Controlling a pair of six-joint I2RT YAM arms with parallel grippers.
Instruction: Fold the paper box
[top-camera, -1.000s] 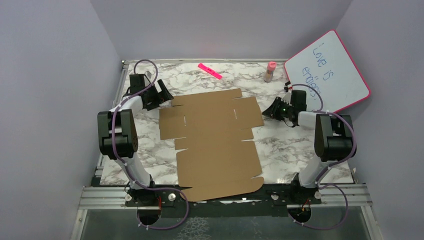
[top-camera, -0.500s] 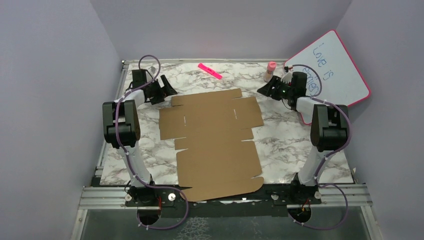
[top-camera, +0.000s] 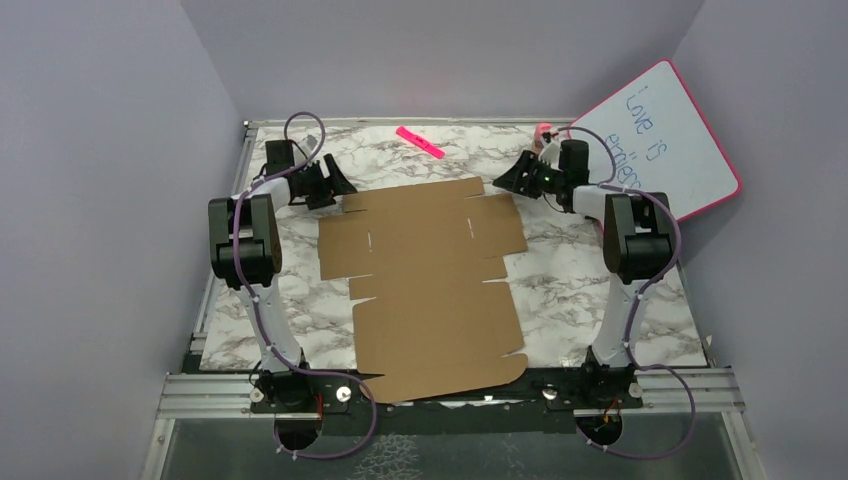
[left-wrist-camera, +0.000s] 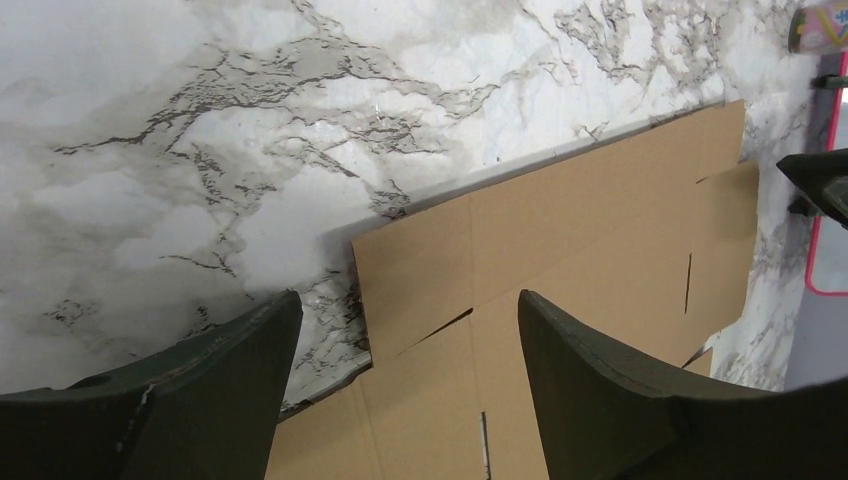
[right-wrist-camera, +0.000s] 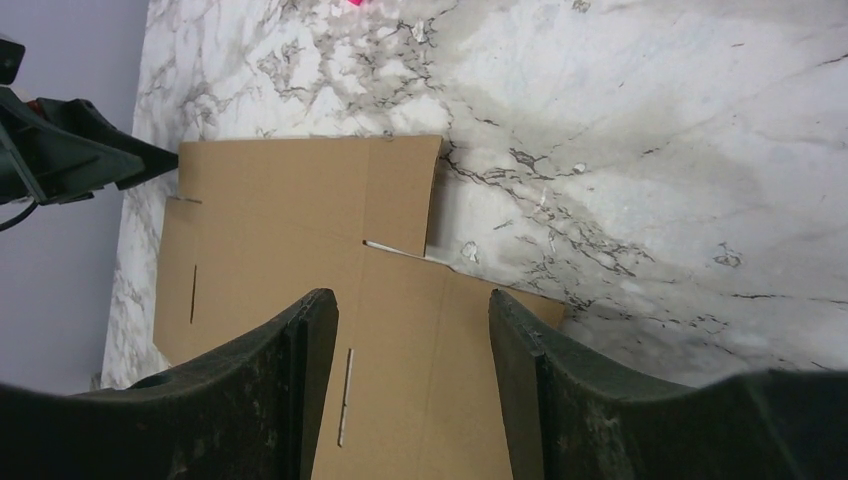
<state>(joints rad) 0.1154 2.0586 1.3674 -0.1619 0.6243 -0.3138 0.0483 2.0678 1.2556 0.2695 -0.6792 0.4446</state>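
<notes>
Hovering open and empty, left fingers (left-wrist-camera: 200, 400) and right fingers (right-wrist-camera: 250, 400) are noted near far corners of the flat paper box (top-camera: 430, 280); corners should be lifted together.

The paper box (top-camera: 430, 280) lies flat on the table (top-camera: 580, 290), whiteboard (top-camera: 660, 140) behind-right.

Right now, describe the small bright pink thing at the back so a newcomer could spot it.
On the marble table, look past the far edge of the flat brown paper box, toward the back. The bright pink stick lies flat and slanted on bare marble. Unlike the pink-framed whiteboard leaning at the right, it is small, slim and neon pink.
</notes>
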